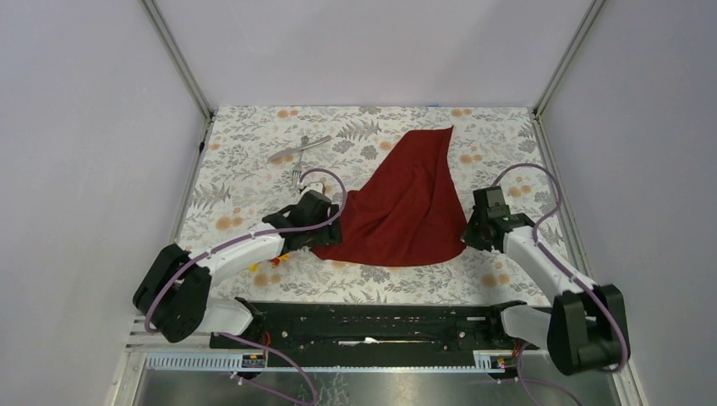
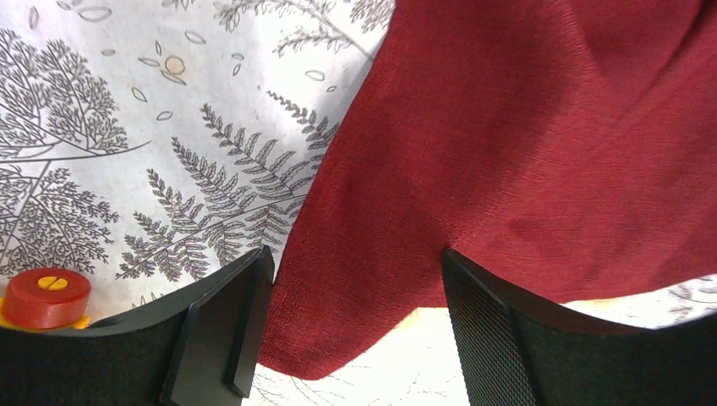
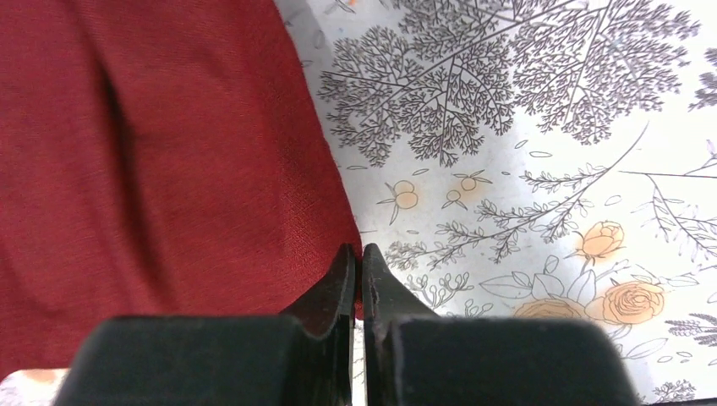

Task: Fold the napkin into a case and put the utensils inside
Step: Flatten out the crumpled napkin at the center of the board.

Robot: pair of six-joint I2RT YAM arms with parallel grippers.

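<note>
- Containers: the napkin [image 1: 406, 207] is not yet folded into a case. It lies as one loose, rumpled sheet between the two pincers, and its narrow far point runs away from both of them.
- The utensils [image 1: 298, 150] lie on the floral tablecloth [image 1: 245, 127] beyond the left pincer [image 1: 331, 227], apart from the napkin. Nothing is tucked into the cloth.
- Left pincer [image 2: 352, 264]: I see its jaws spread wide over the napkin's [image 2: 507, 152] near left corner. The cloth lies flat between the fingers and neither pad grips it.
- Right pincer [image 3: 358, 254]: its jaws are pressed together on the napkin's [image 3: 152, 152] right edge. A sliver of red shows between the tips, so I record it as pinching the cloth. From above, this pincer [image 1: 467, 233] sits at the near right corner.
- Hard to make out: a second silver piece, a fork [image 1: 295, 176] by its tines, lies just beyond the left pincer. A purple cable [image 1: 325, 173] curves just beside it.
- A small red and yellow piece [image 2: 46, 298] sits outside the left finger and is cut off by the gripper body. I cannot identify it further.
- From above, both sets of fingertips are hidden under the wrist housings.
- Pose: both arms reach forward and low, elbows bent outward and wrists angled inward towards the napkin's near edge.
</note>
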